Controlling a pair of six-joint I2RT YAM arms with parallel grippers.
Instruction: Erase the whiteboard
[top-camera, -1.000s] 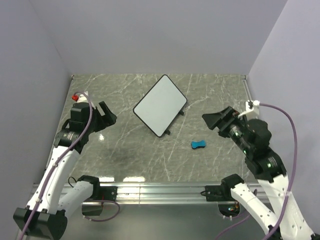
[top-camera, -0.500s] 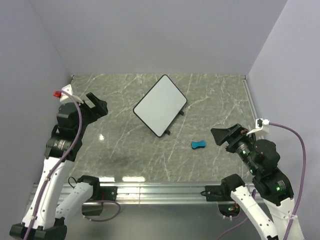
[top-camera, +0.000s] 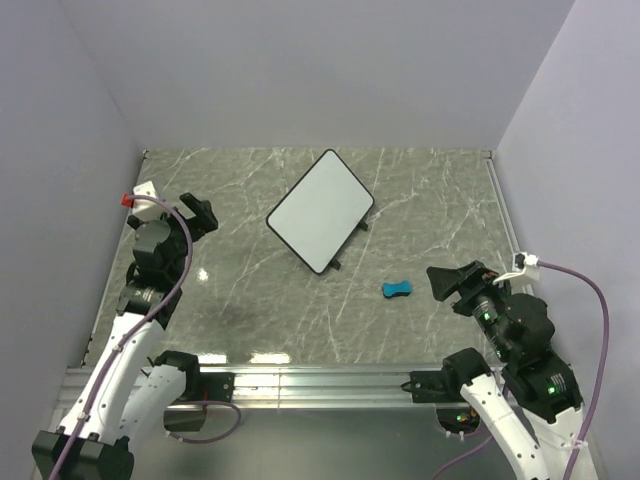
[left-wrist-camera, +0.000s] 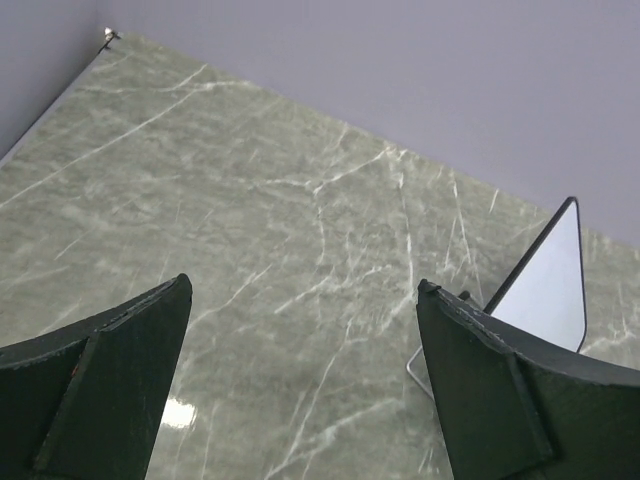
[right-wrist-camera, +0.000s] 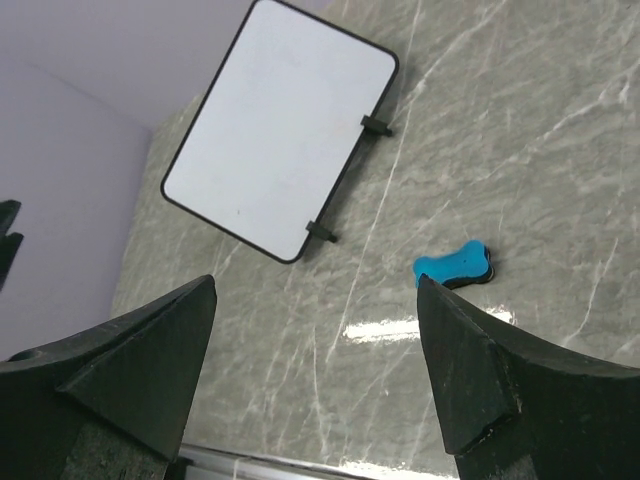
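Lilac-grey walls (top-camera: 320, 70) close in a green-grey marbled table (top-camera: 430, 190) on three sides. Two white-and-black arms rise from the near edge, the left arm (top-camera: 125, 340) by the left wall and the right arm (top-camera: 520, 350) by the right wall, each trailing a purple cable.

The left claw (top-camera: 200, 213) hangs over the left part of the table with its dark fingers (left-wrist-camera: 100, 390) spread wide and only bare marble between them. The right claw (top-camera: 447, 280) is also spread wide and holds nothing; its wrist view looks down between the fingers (right-wrist-camera: 480, 380) at the table.

The whiteboard (top-camera: 320, 210) stands propped up at the middle of the table toward the back, turned at a slant and well apart from both claws. Its face is plain white inside a thin black frame with rounded corners. Two small black feet (top-camera: 341, 265) stick out from its near-right edge.

A small blue eraser (top-camera: 397, 290), shaped like a bone, lies on the marble near the whiteboard's feet, between the board and the right claw and touching neither.
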